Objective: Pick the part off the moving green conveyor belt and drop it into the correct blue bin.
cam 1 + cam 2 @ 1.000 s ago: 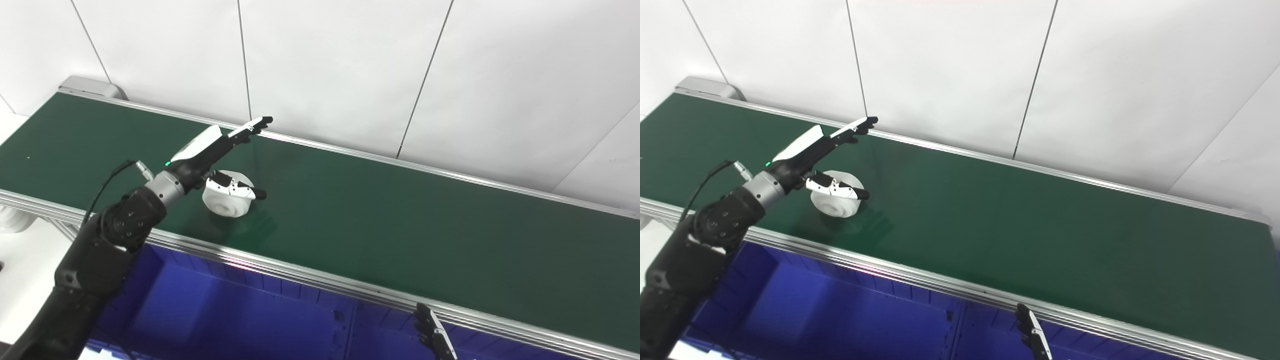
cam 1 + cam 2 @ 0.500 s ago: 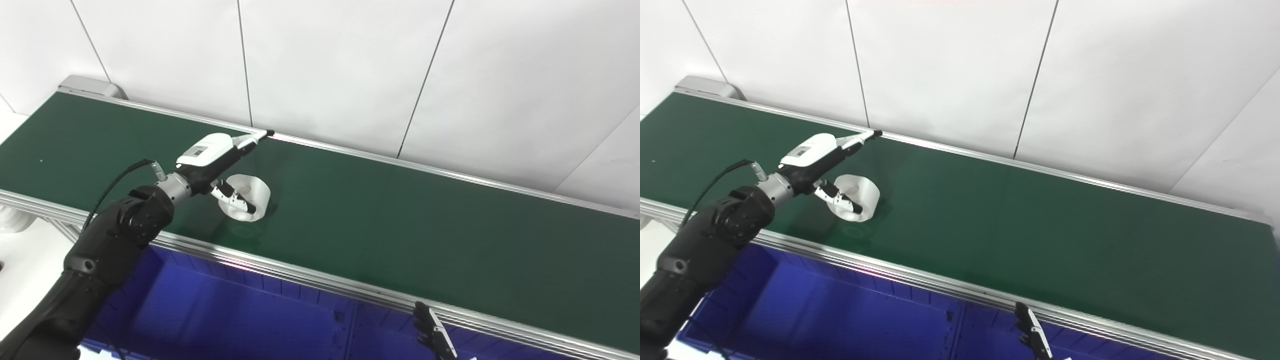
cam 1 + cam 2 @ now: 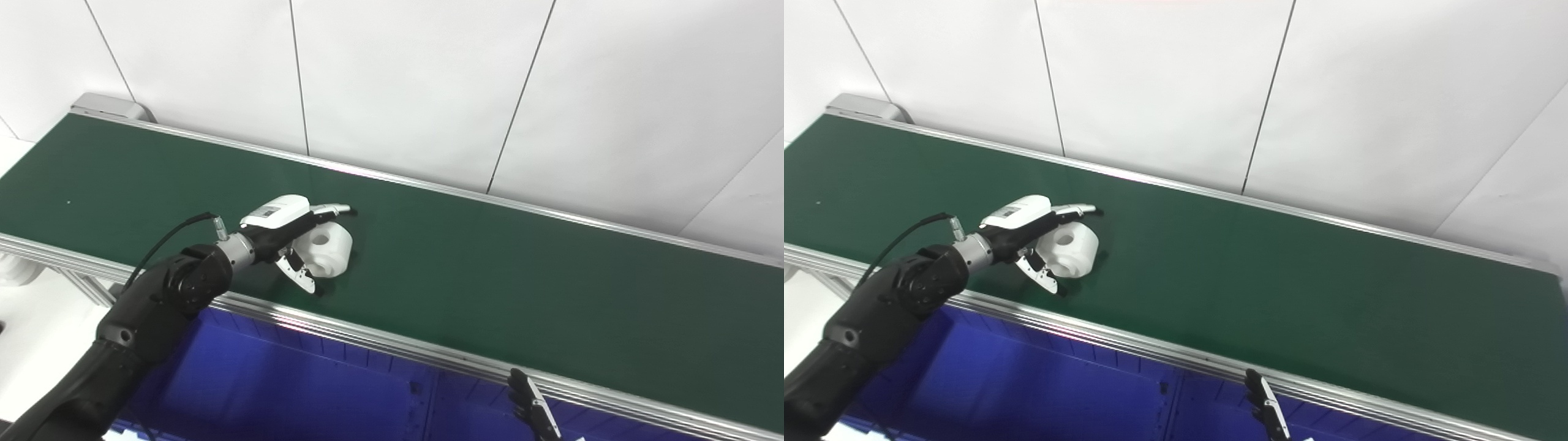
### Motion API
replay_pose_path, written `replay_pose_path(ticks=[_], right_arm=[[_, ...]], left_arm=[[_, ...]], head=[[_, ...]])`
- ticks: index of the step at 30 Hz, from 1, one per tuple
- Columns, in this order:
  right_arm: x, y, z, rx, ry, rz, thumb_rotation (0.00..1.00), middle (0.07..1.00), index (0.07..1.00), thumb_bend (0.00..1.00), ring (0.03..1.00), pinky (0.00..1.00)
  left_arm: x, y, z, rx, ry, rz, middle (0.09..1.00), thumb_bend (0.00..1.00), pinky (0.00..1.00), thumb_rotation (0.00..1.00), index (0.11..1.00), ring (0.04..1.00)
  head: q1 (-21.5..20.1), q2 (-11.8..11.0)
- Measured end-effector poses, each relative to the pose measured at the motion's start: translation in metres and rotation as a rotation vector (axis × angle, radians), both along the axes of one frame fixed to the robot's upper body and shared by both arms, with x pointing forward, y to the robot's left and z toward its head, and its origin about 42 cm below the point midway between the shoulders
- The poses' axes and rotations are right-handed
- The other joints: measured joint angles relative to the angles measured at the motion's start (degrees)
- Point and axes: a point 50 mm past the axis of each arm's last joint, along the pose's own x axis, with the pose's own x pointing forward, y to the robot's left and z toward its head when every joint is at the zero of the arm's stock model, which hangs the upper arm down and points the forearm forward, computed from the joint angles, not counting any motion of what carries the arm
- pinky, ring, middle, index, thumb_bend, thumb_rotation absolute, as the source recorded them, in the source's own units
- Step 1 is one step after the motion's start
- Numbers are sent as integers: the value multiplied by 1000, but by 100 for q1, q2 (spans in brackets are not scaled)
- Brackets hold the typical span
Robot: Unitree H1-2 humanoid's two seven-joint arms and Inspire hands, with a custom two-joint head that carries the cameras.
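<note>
A white round part with a centre hole (image 3: 329, 247) lies tipped on its side on the green conveyor belt (image 3: 520, 282), near the front rail. My left hand (image 3: 289, 231) reaches over it from the left. Its fingers (image 3: 331, 209) stretch flat over the part's top and the thumb (image 3: 301, 277) points down at its near side. The hand brackets the part but is not closed on it. In the right eye view the part (image 3: 1067, 248) shows the same way. Only the straight fingertips of my right hand (image 3: 534, 409) show at the bottom edge, below the belt.
Blue bins (image 3: 275, 380) sit below the belt's front aluminium rail (image 3: 392, 340), with a divider wall (image 3: 429, 392) between two of them. A white panelled wall (image 3: 429, 79) backs the belt. The belt's end cap (image 3: 110, 105) is at the far left.
The part has ridden rightward on the belt and tipped from flat onto its side. My left hand followed it right and lowered, fingers now over it and thumb swung down. The right hand stayed still.
</note>
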Motion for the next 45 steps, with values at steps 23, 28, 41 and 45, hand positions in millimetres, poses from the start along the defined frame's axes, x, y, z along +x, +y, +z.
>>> replay_pose_path(ticks=[23,28,41,45], right_arm=[[4,0,2,7,-14,-1,281,911,931,729,885,835],[4,3,10,5,-35,1,310,908,931,739,886,846],[5,7,26,15,-23,-27,345,900,929,771,895,868],[5,7,26,10,-21,-23,361,897,924,780,880,846]], left_arm=[[-22,-7,1,-175,-153,13,461,491,360,0,553,373],[-55,-9,26,-363,-197,-22,472,491,344,0,556,371],[-156,-11,10,-494,-53,-82,510,494,400,0,535,404],[-174,-15,-5,-473,27,-99,516,497,439,0,513,421]], head=[[-237,185],[-650,519],[-1099,1020],[-1116,984]])
